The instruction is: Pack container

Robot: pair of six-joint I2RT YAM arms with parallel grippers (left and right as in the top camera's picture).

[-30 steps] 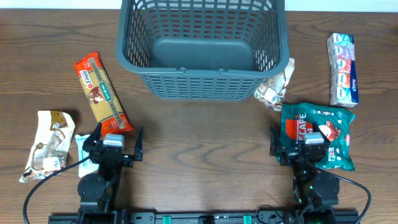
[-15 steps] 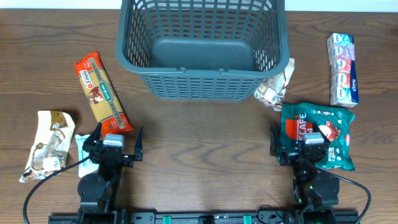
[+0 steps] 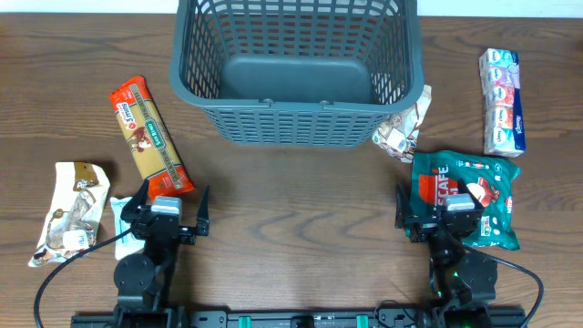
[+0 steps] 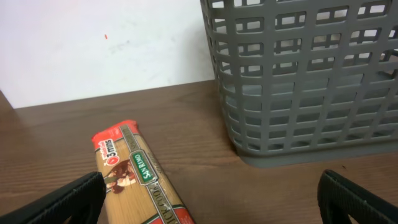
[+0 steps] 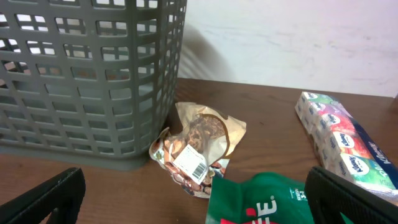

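Left gripper (image 3: 169, 201) and right gripper (image 3: 454, 210) both stand parted and empty, so packing has not begun. The left one's nearest pick is the stiff, flat spaghetti packet (image 3: 146, 137). The right one overhangs a glossy green coffee pouch (image 3: 437, 182), probably soft. The lattice-sided plastic container (image 3: 296, 123) stands empty, far centre.

To your left, a red pasta packet (image 3: 150, 138) lies slanted on the dark wooden surface (image 3: 301, 210). Farther left and nearer to you sits a beige snack bag (image 3: 71, 212), with a small pale-teal packet (image 3: 118, 215) just beside its right edge, partly hidden. To your right, a crumpled brown-and-white bag (image 3: 404, 128) lies close against the far corner of a green coffee pouch (image 3: 437, 178); you cannot tell whether they touch. A tissue pack (image 3: 503, 88) lies apart at the right edge. A white wall (image 4: 93, 50) stands behind.
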